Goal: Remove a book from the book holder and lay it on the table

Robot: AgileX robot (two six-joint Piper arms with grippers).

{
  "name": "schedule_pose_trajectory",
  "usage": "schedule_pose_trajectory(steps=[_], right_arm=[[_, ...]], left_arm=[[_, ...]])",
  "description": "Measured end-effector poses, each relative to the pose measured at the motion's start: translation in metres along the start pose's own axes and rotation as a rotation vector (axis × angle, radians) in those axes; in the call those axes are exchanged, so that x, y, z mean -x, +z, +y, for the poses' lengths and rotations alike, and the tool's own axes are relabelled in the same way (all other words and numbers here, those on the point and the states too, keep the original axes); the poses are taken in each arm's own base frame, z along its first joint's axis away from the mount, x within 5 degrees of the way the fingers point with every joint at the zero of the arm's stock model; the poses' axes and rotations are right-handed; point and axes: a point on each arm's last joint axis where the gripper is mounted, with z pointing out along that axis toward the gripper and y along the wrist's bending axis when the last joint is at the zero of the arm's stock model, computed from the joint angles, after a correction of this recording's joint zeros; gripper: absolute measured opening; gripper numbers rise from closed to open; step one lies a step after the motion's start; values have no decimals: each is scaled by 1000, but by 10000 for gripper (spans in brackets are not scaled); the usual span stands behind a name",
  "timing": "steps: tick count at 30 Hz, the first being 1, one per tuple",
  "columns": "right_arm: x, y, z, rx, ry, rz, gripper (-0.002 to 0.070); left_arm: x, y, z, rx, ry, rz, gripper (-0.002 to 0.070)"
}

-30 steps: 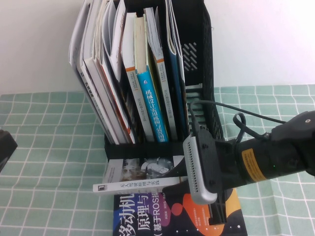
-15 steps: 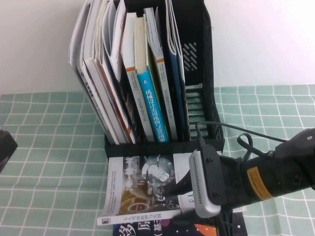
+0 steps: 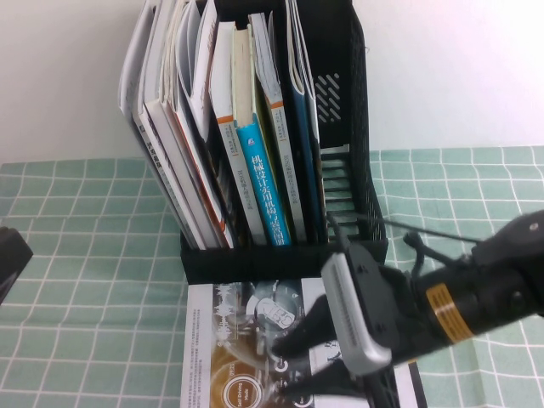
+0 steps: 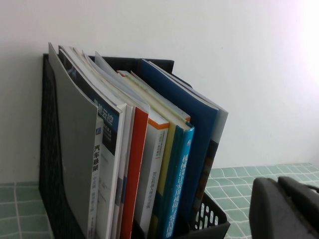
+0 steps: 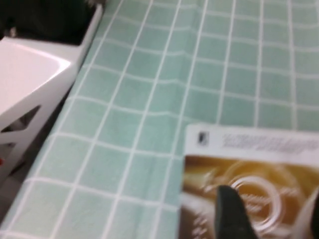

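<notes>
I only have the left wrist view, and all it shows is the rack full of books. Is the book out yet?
Observer: Yes. The book lies flat, cover up, just in front of the book holder.
Operator: Where is the right pincer?
Observer: The right pincer is over the book's cover with its fingers apart, not clamped on it.
Operator: And the left one?
Observer: The left pincer is at the far left of the table, well away from the book.
</notes>
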Motion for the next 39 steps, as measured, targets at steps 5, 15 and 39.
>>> schedule_pose_trajectory(steps=[5, 15, 39], right_arm=[[33, -10, -27, -102, -139, -39, 125], [121, -96, -90, -874, -556, 152, 1], [44, -171, 23, -673, 439, 678, -1]], left_arm=[[0, 0, 0, 0, -3, 1, -1], [-3, 0, 5, 55, -17, 32, -1], [-17, 0, 21, 207, 62, 113, -1]])
